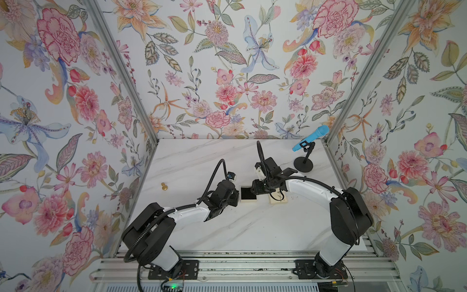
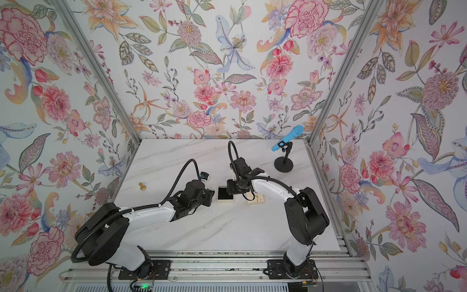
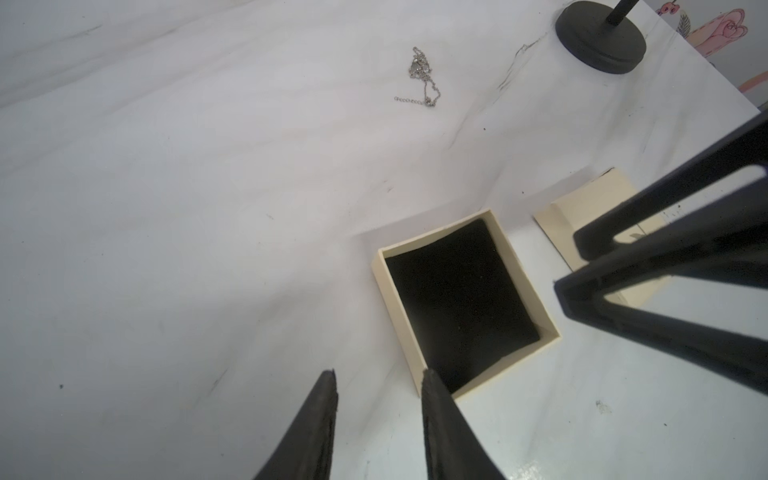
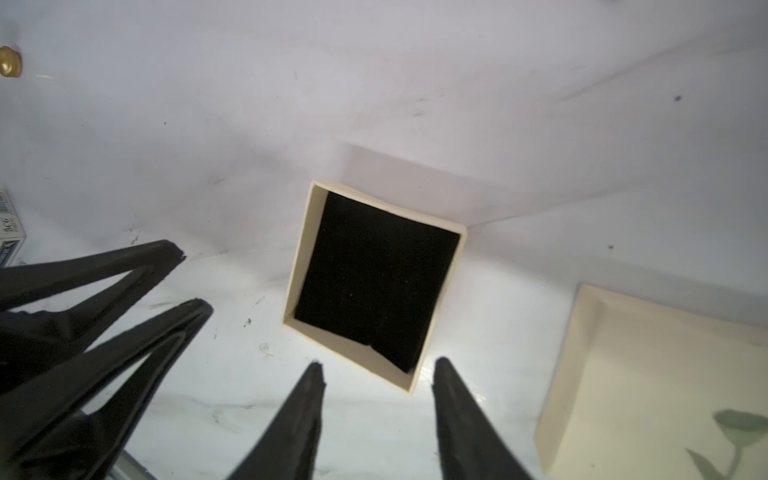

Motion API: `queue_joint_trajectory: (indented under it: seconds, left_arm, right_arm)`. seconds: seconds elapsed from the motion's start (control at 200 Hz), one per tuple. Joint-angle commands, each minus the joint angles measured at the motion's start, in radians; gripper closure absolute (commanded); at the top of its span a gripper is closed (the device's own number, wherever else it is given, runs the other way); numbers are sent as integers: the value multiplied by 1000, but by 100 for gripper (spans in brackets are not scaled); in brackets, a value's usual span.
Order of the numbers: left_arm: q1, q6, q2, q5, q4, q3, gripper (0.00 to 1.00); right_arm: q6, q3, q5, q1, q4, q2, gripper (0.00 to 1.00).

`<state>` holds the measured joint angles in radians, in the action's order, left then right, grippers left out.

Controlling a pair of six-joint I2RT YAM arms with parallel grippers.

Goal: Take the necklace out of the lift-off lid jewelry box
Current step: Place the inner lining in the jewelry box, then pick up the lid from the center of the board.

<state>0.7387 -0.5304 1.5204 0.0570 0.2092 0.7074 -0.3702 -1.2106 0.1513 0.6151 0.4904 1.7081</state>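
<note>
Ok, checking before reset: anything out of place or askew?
The black foam sits crooked in the box base, buckled at one corner. The necklace lies bunched on the table, apart from that base.

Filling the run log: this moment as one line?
necklace on table | box empty | lid off | left fingers open | right fingers open

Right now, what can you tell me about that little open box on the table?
The box is small and square, with low walls of what looks like cream cardboard. It sits flat on the white marble table, open on top. A black foam pad lines its floor, and nothing lies on the pad. Its lid rests beside it, apart. The necklace lies farther off on the table. Nothing is holding the box.
</note>
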Motion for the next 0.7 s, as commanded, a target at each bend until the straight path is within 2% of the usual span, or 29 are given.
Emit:
queue_joint_trajectory:
  seconds: [0.0, 0.09, 0.26, 0.696]
  left_arm:
    - [-26, 10, -57, 11, -3, -35, 62]
    - [-34, 6, -83, 12, -4, -56, 60]
    - [-42, 6, -109, 15, -12, -68, 56]
    - [-48, 1, -113, 16, -9, -80, 53]
  right_arm:
    - [-12, 46, -83, -31, 64, -62, 37]
    - [-17, 71, -128, -48, 78, -89, 22]
    - [-19, 102, -190, -87, 101, -100, 0]
    - [-5, 97, -230, -143, 101, -7, 0]
